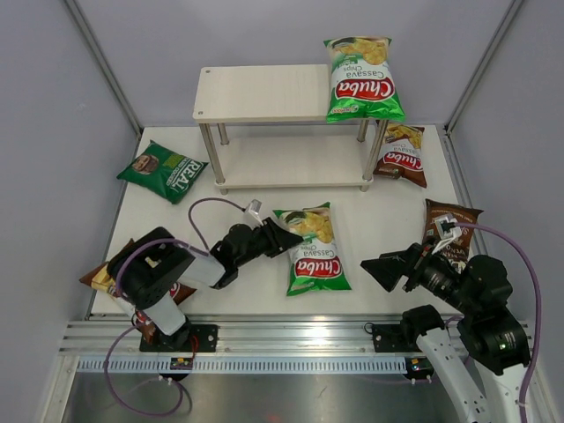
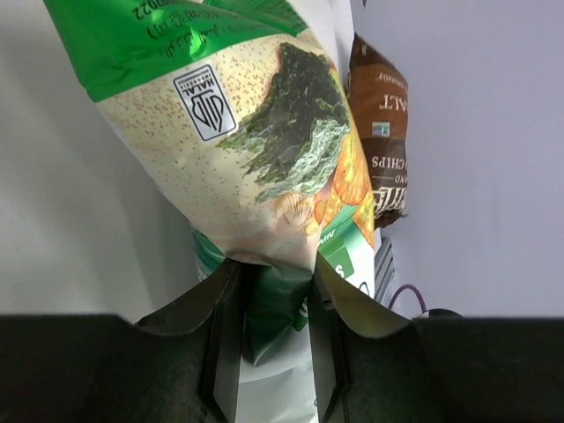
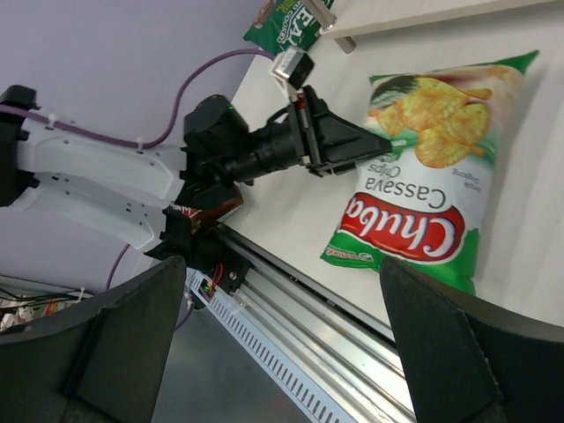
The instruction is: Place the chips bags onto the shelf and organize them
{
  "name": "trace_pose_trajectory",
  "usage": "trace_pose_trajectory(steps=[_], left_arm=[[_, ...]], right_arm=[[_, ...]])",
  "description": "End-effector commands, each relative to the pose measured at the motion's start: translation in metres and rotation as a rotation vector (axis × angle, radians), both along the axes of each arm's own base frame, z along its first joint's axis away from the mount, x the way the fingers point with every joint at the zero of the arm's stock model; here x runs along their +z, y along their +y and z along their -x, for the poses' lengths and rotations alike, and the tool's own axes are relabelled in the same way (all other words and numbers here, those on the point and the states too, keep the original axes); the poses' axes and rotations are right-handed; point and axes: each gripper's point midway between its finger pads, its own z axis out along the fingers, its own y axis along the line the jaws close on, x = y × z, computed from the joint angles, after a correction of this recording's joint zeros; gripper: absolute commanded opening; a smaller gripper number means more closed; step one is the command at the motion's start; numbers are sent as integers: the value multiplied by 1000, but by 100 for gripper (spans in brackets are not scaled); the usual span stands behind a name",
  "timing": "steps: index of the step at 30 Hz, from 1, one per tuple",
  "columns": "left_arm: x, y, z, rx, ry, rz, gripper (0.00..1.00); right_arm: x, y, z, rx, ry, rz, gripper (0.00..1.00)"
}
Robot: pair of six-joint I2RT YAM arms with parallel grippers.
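A bright green Chuba chips bag (image 1: 315, 256) lies flat on the table in front of the shelf (image 1: 256, 92). My left gripper (image 1: 284, 238) has its jaws pressed on that bag's far-left corner; in the left wrist view the green bag (image 2: 247, 132) fills the frame and its edge sits between my left gripper (image 2: 273, 273). My right gripper (image 1: 383, 269) hovers open to the right of the bag, nothing in it. From the right wrist, the green bag (image 3: 423, 185) and the left gripper (image 3: 374, 145) show beyond my right gripper (image 3: 282, 300).
Another green Chuba bag (image 1: 361, 79) stands on the shelf's top board at the right. A brown-red bag (image 1: 401, 152) leans by the shelf's right leg. A dark brown bag (image 1: 449, 231) lies at the right, a REAL bag (image 1: 163, 171) at the left, a brown-red bag (image 1: 104, 278) under the left arm.
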Motion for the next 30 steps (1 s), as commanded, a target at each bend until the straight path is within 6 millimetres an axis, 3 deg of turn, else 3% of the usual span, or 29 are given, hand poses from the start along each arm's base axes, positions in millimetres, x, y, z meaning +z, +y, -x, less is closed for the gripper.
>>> trace_pose_trajectory(steps=[1, 2, 3, 5, 7, 9, 10, 12, 13, 14, 16, 17, 18, 19, 21, 25, 26, 28, 29, 30], left_arm=[[59, 23, -9, 147, -125, 130, 6], [53, 34, -5, 179, -111, 114, 4], [73, 41, 1, 186, -134, 146, 2], [82, 59, 2, 256, -150, 145, 0], [109, 75, 11, 292, -191, 156, 0], [114, 91, 13, 346, -191, 110, 0], [149, 105, 21, 370, -261, 170, 0], [170, 124, 23, 437, -281, 136, 0], [193, 137, 29, 465, -320, 168, 0], [206, 149, 29, 515, -339, 167, 0], [238, 164, 32, 558, -376, 163, 0], [242, 169, 32, 578, -373, 141, 0], [270, 176, 35, 595, -406, 174, 0], [277, 180, 33, 621, -408, 176, 0], [297, 181, 31, 641, -422, 216, 0], [341, 182, 28, 669, -471, 355, 0], [356, 182, 29, 671, -490, 411, 0], [365, 178, 26, 668, -511, 470, 0], [374, 179, 29, 666, -540, 534, 0], [377, 176, 27, 658, -539, 558, 0]], right_arm=[[-3, 4, -6, 6, -1, -18, 99], [-4, 5, -9, 7, 2, -23, 99], [-6, 6, -11, 9, 10, -28, 100], [-12, 10, -17, 12, 38, -51, 100], [-25, 18, -23, 30, 112, -100, 99], [-20, 27, -28, 69, 109, -174, 99], [-35, 32, -33, 61, 209, -241, 99], [-27, 40, -40, 89, 215, -351, 100], [-39, 44, -44, 91, 305, -430, 99], [-23, 46, -46, 122, 240, -486, 99], [-10, 46, -49, 123, 194, -539, 99], [-2, 44, -51, 117, 166, -547, 99], [8, 43, -52, 110, 131, -559, 99], [22, 43, -49, 132, 77, -585, 100], [30, 47, -57, 140, 66, -597, 99], [60, 77, -64, 235, -29, -603, 99], [64, 102, -53, 313, -30, -592, 100], [91, 117, -56, 289, -148, -572, 100], [92, 135, -54, 286, -137, -570, 99], [103, 140, -54, 276, -186, -567, 99]])
